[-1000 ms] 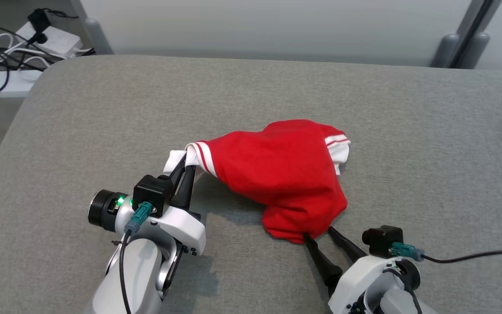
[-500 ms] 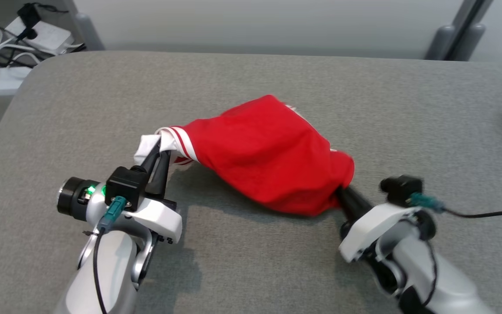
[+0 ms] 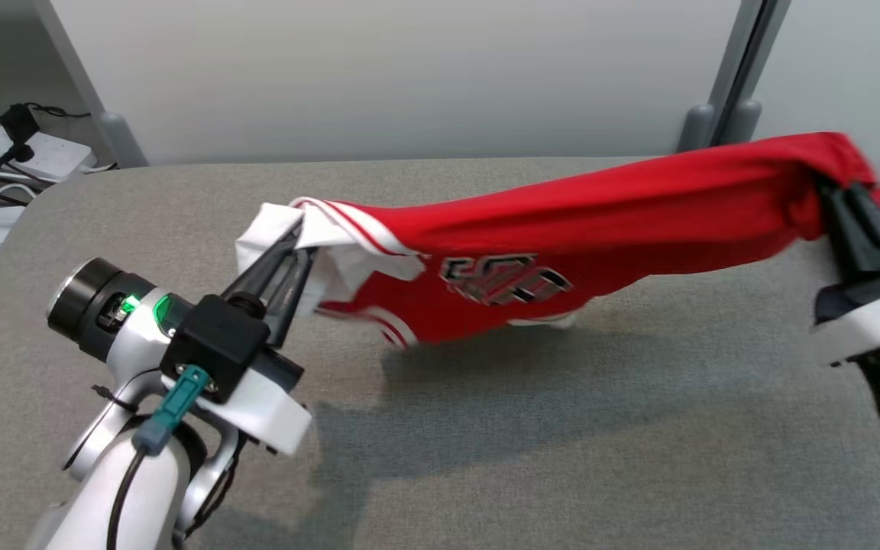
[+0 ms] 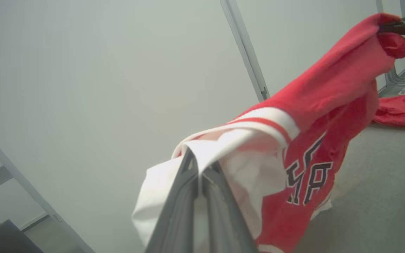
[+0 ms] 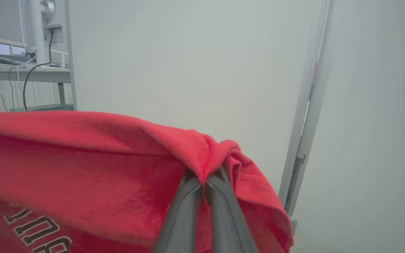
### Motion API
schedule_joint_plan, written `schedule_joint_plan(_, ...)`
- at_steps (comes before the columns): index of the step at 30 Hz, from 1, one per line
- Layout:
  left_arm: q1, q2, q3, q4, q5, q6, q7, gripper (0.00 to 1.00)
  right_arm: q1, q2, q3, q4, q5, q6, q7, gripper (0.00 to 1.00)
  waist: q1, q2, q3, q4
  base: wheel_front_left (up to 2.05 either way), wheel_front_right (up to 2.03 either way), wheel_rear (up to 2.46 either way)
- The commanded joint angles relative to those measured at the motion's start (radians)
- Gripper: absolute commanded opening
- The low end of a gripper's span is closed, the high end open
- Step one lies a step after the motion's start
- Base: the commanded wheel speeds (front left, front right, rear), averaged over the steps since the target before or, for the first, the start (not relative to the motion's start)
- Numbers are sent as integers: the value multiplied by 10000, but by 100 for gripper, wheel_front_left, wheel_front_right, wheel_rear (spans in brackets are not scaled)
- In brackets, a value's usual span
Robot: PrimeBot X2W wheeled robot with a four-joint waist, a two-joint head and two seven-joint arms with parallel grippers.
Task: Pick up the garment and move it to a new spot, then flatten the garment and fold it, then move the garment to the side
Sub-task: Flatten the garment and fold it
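Head view, from the left: there are two white power strips [image 3: 43, 153] with dark cables on the floor, well to the left of the left jaws. There are two grippers, and one red garment [image 3: 608, 214] is stretched between them above the one grey padded worktop [image 3: 562, 428].

The left gripper [image 3: 296, 243] has its jaws pressed together on the white trimmed edge of the garment, and white cloth bunches around the tips. From these jaws the garment runs to the right as a long red band. Its middle sags, and black and white letters show on the hanging part. This lowest part is near the worktop, but I cannot tell if it touches.

The right gripper [image 3: 837, 191] is near the right edge, and its jaws are clamped together on the red end of the garment.

In the left wrist view the jaws are closed on the white cloth. Past the right jaws, a second red cloth [image 4: 399, 110] lies on the worktop. In the right wrist view the jaws meet in a pinched red fold, and the rest of the garment spreads to their left.
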Motion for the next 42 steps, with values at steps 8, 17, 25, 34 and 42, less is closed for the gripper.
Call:
schedule_joint_plan(8, -126, 897, -1116, -1947, -2866, -674, 3800, 0, 726, 81, 769, 164, 2000, 12, 3500, 0, 0, -1, 116, 265, 0, 0, 0)
schedule_joint_plan(17, -2029, 185, -2367, 2659, -3613, -464, 1649, 0, -1340, 1439, 1620, 3993, 1133, 12, 1031, 100, 0, -1, 715, -34, 0, 0, 0)
schedule_joint_plan(25, -2611, -914, -2255, 6262, -2889, 356, -1282, 100, -977, 2063, 1908, 4820, 788, 12, -115, 100, 0, -1, 877, -610, 0, 0, 0)
schedule_joint_plan(34, -2615, -1236, -1828, 6655, -2654, 1106, -2803, 100, 1078, 2372, 249, 3186, 32, 12, -137, 100, 0, -1, 754, -694, 0, 0, 0)
schedule_joint_plan(42, -887, -1109, -1596, 5741, -2990, 1103, -2870, 100, 2086, 2125, 471, 3231, -18, 12, -138, 100, 0, -1, 730, -363, 0, 0, 0)
